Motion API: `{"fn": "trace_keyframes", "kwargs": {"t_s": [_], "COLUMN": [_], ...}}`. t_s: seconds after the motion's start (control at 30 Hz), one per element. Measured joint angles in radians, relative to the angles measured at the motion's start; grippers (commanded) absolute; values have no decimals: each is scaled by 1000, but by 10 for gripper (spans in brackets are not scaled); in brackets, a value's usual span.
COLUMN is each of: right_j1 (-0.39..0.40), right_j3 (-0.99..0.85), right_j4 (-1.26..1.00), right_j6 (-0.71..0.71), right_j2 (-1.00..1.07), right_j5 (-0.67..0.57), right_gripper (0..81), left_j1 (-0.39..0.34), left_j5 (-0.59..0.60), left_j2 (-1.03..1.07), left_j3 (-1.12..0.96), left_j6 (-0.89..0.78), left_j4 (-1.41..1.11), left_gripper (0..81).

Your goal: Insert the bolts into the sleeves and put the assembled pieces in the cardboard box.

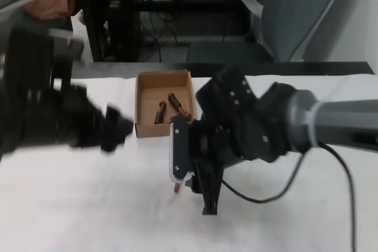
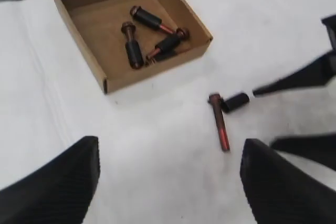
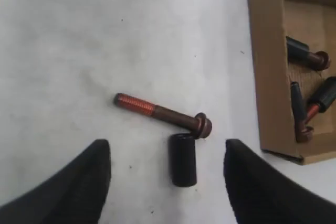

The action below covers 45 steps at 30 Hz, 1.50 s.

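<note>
Spread wide and holding nothing, my right pincer [image 3: 167, 150] hangs over the loose copper-coloured metal bolt [image 3: 163, 114] and the short black cylindrical sleeve [image 3: 184, 160]. Both lie flat on the white counter [image 3: 79, 35]. That bolt is not in the sleeve. Its flanged head lies just beside one end of the sleeve, so near that I cannot tell whether they touch, and its threaded shank points away at an angle.

Close by stands the shallow, open brown cardboard box [image 3: 268, 77], set towards the counter's far edge, about midway along it. Bolt and sleeve lie outside it, on its near side. Four assembled pieces [image 2: 131, 45], each a coppery bolt pushed through a black sleeve, lie on the box floor.

My left pincer [image 2: 170, 145] is likewise gaping and empty, over bare counter to the left of the box.
</note>
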Motion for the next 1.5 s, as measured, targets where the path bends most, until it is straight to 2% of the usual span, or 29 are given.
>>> {"fn": "trace_keyframes", "kwargs": {"t_s": [0.2, 0.27, 0.33, 0.4, 1.03, 1.07, 1.1, 1.17, 1.33, 1.5], "right_j1": [-56, -75, -88, -93, -93, -93, -91, -84, -62, -68], "right_j3": [-53, -53, -55, -56, -126, -133, -144, -157, -165, -146], "right_j4": [27, 33, 38, 38, 61, 74, 89, 117, 134, 174], "right_j6": [-81, -108, -135, -161, -167, -167, -167, -167, -108, 155], "right_j2": [95, 111, 124, 138, 182, 194, 200, 209, 206, 119], "right_j5": [0, 0, 2, 2, -14, -14, -7, 14, 76, 82], "right_gripper": [553, 503, 412, 374, 371, 350, 267, 17, 4, 4], "left_j1": [0, 0, 0, 0, 0, 0, 0, 0, 0, 0], "left_j5": [2, 2, 2, 2, 2, 2, 2, 2, 2, 5], "left_j2": [-110, -150, -190, -222, -287, -287, -287, -287, -287, -287], "left_j3": [125, 145, 158, 164, 165, 165, 165, 165, 165, 165], "left_j6": [-32, -49, -63, -75, -98, -98, -98, -98, -92, -92], "left_j4": [6, 6, 4, 4, -3, -3, -3, -3, -3, -3], "left_gripper": [700, 700, 700, 700, 700, 700, 700, 700, 700, 700]}}
